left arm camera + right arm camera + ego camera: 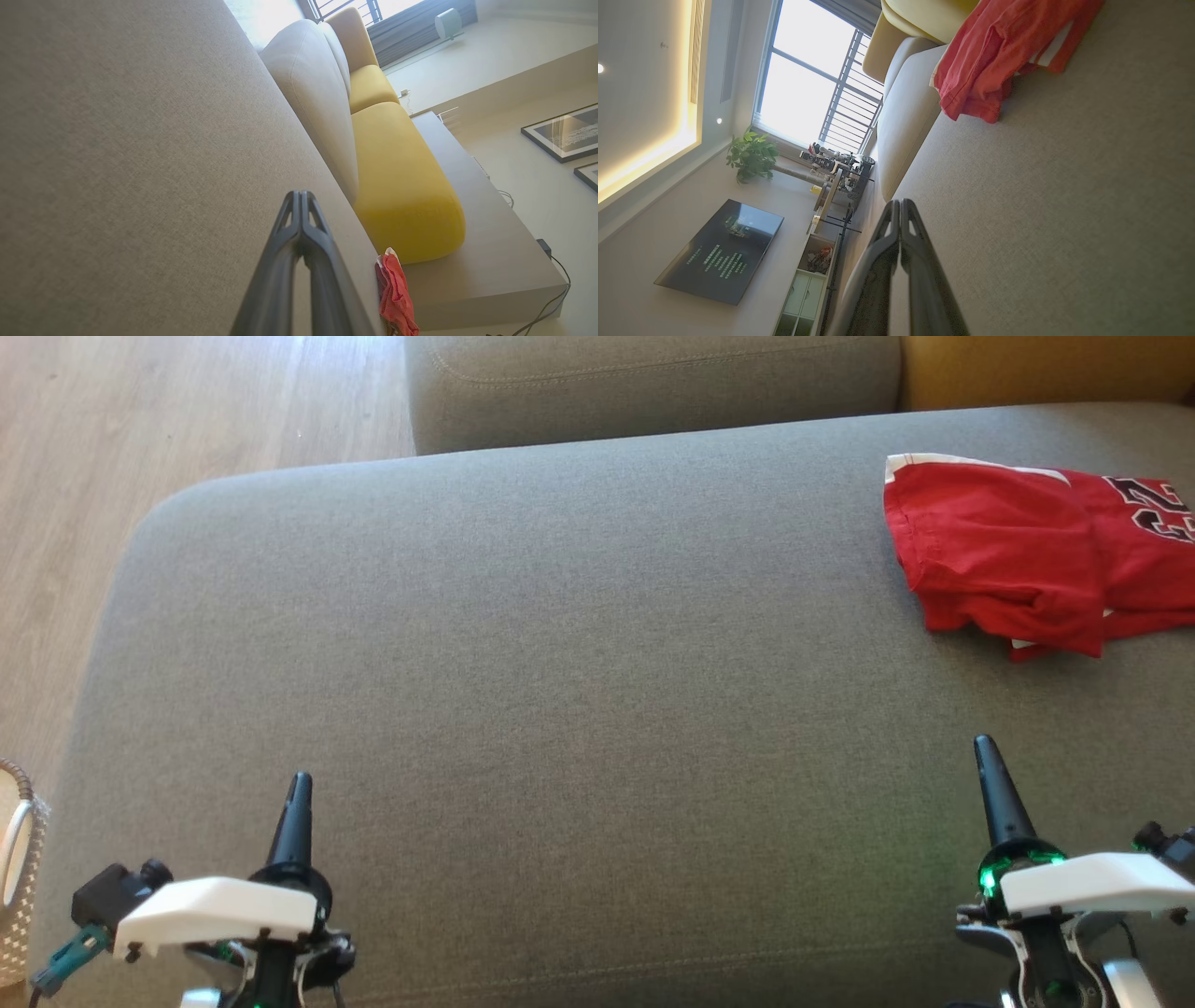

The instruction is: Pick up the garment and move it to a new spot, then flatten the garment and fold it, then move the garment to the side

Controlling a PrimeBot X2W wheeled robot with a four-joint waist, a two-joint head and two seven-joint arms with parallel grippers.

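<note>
Number 23, partly cropped, on red garment, television text unreadable

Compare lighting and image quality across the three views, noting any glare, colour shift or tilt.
Head view: even, soft light on the grey sofa, red garment crisp and saturated. Left wrist view: scene tilted, bright patch at the top blown out to white, garment paler. Right wrist view: window overexposed, ceiling light strip glowing warm, garment washed toward orange.
</note>
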